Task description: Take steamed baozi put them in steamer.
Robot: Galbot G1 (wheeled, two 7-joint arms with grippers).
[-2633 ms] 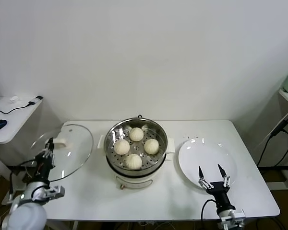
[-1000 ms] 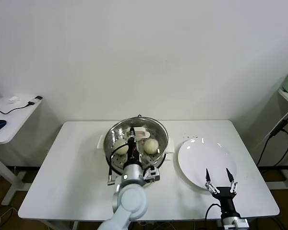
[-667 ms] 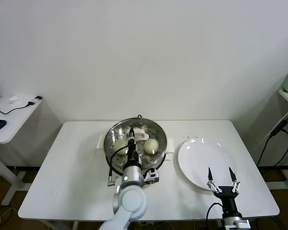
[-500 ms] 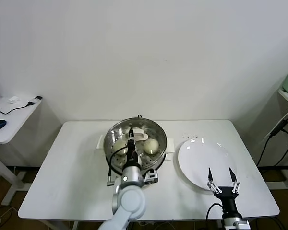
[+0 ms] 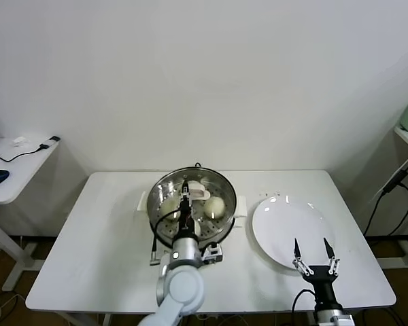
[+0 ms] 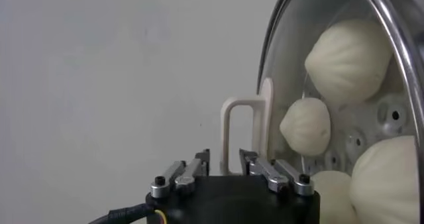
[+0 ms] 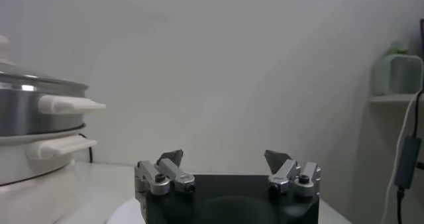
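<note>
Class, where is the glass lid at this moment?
In the head view the glass lid sits on top of the steamer at the table's middle, covering the buns, with the left gripper at its white handle.

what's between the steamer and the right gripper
The white plate lies between them on the table, seen in the head view. The right gripper, open, sits at its near edge; the steamer stands beside its far-left rim.
</note>
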